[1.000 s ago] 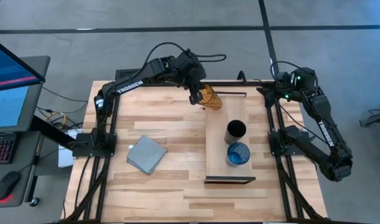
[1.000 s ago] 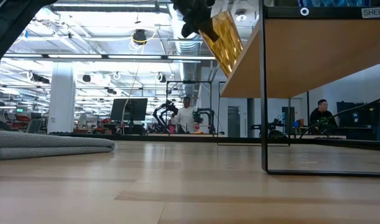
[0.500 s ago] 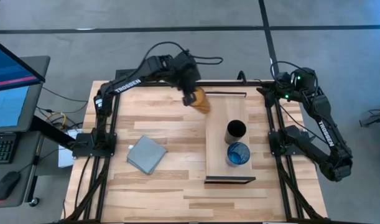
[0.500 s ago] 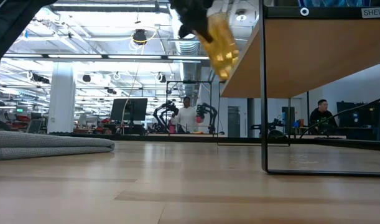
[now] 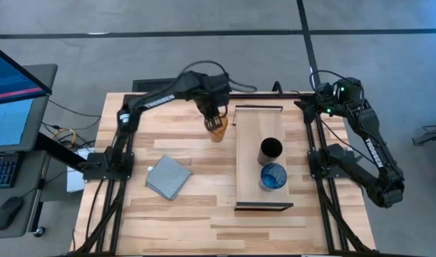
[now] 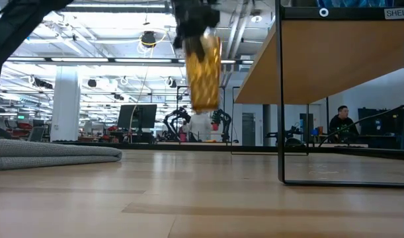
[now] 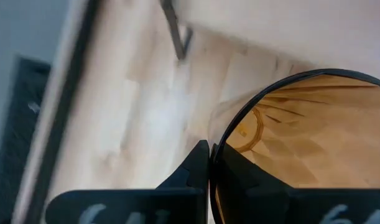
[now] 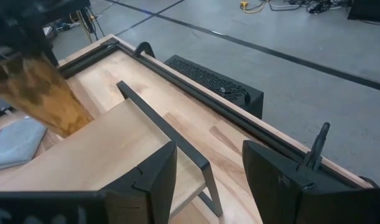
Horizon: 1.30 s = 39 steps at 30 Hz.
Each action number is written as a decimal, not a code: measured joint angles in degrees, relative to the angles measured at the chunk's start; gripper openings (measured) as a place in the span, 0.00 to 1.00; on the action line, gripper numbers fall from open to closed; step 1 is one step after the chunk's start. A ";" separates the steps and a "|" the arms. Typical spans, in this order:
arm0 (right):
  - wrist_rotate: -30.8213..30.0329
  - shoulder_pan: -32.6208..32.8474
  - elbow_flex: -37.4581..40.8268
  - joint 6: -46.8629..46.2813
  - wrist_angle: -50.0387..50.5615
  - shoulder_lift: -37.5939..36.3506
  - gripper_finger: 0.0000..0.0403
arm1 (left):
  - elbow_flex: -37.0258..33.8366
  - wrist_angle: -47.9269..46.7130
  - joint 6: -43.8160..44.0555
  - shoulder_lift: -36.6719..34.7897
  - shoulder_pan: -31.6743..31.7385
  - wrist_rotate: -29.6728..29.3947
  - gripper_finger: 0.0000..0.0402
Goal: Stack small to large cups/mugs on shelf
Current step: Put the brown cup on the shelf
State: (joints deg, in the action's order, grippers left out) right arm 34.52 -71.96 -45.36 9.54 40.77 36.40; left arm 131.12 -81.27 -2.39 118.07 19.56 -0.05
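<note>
My left gripper (image 5: 214,119) is shut on the amber-orange tumbler (image 5: 217,128), just left of the shelf's far end and high above the table in the low view (image 6: 204,73). The light-wood shelf (image 5: 250,135) carries the black cup (image 5: 270,150) and, nearer, the blue cup (image 5: 273,175), both standing upright on the board. My right gripper (image 8: 208,168) is open and empty over the table's far right corner (image 5: 308,105). My left gripper holds the tumbler by its rim (image 7: 209,144). One finger (image 7: 239,177) is inside the tumbler and the other (image 7: 191,173) is outside against its wall. The fingers come from above, pointing down. The tumbler hangs nearly upright below them, mouth up, clear of the table and the shelf.
A grey-blue folded cloth (image 5: 168,176) lies on the table left of the shelf. Dark metal brackets stand at the shelf's ends (image 5: 259,108). The shelf's far half, beyond the black cup, is bare wood. A monitor and a keyboard stand off the table's left side.
My left gripper has carried the tumbler from over the shelf's far end toward the table's left edge and down a little. The tumbler has swung from tilted to nearly upright, and it stays in the hold, clear of the table.
</note>
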 joint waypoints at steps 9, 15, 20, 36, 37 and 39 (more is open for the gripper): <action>-0.02 0.00 0.00 0.98 1.57 0.02 0.51 | -0.63 1.70 0.31 6.67 -0.05 2.91 0.00; -0.04 -0.02 0.02 1.60 3.95 0.02 0.51 | -1.72 4.44 0.46 7.81 -0.01 3.47 0.00; -0.04 -0.02 0.02 1.62 4.09 0.02 0.51 | -2.44 5.87 1.22 7.78 0.54 3.47 0.00; -0.04 -0.02 0.02 1.60 4.02 0.02 0.51 | -8.15 10.27 3.54 7.72 1.44 3.29 0.00; -0.04 -0.02 0.02 1.58 4.02 0.02 0.51 | -8.59 11.05 3.77 7.70 1.44 3.26 0.00; -0.04 -0.02 0.02 1.60 4.00 0.02 0.51 | -9.24 12.87 4.00 7.70 1.44 3.27 0.00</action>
State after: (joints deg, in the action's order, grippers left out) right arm 34.48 -71.99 -45.34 11.14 44.77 36.42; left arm 121.88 -68.40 1.61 125.78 20.99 3.22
